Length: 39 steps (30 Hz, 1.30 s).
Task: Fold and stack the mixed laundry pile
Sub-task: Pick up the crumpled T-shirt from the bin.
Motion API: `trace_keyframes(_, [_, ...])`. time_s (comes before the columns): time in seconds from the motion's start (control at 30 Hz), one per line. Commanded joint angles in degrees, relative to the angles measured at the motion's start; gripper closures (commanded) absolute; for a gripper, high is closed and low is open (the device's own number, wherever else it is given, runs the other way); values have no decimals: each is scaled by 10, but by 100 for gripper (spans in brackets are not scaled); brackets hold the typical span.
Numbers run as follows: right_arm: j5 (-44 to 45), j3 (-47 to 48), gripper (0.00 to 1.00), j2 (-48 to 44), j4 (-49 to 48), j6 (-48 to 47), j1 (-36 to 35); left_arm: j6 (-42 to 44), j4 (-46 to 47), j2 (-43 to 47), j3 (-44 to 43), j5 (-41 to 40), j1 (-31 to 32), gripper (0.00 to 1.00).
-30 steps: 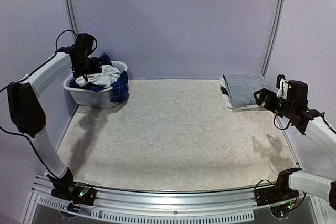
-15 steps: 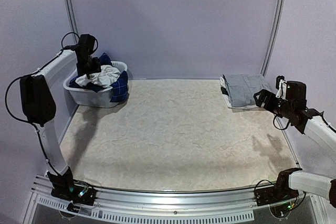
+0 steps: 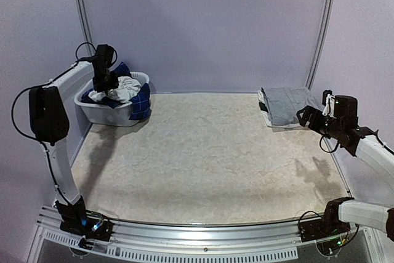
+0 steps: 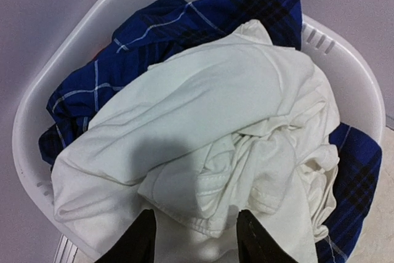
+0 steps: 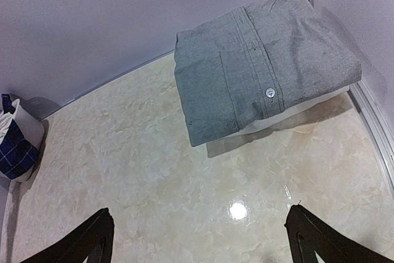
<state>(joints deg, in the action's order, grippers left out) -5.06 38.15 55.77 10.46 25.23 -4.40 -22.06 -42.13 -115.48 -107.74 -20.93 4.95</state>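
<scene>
At the far left corner of the bench point(image 3: 203, 164) stands an oval white basket point(image 3: 106, 114), and the mixed laundry pile point(image 4: 209, 109) lies heaped inside it, filling it to the rim. On top is a crumpled white garment point(image 4: 246, 84). Under and behind it lies a navy shirt with thin white plaid lines point(image 4: 154, 29), one end of which hangs over the basket's right rim toward the bench. The left pincer point(image 4: 196, 241) hangs straight over the basket and points down into the heap. Its two dark fingers point(image 4: 143, 241) stand a middling way apart, astride a bunched fold of the white garment and touching it. Whether they actually pinch the cloth I cannot tell. The middle of the bench is bare mottled beige. At the far right corner a folded grey button shirt point(image 5: 265, 72) lies on a folded white piece point(image 5: 301, 110), squared up against the back wall and the right rail. The right pincer point(image 5: 199, 214) hovers above the bench just on the near side of that stack, with jaws spread wide and nothing between them.
</scene>
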Motion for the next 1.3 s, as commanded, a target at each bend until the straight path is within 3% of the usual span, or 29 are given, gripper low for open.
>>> trace_keyframes(0.0, [1,-5,1,8,11,-4,-2,-1,28,-13,-1,14,-6,56])
trace_keyframes(0.4, [-2,-5,1,13,9,-4,-2,-2,20,-59,-57,12,-13,56])
trace_keyframes(0.5, [-3,-4,1,17,8,-4,-2,-3,22,-68,-67,15,-13,68])
trace_keyframes(0.63, [-3,-3,1,24,7,-4,-2,-5,28,-69,-66,13,-13,100])
trace_keyframes(0.83, [-4,-1,1,32,6,-5,-2,-5,27,-52,-62,2,-9,100])
trace_keyframes(1.27, [-9,0,1,32,5,-5,-2,45,60,100,-12,-34,65,100])
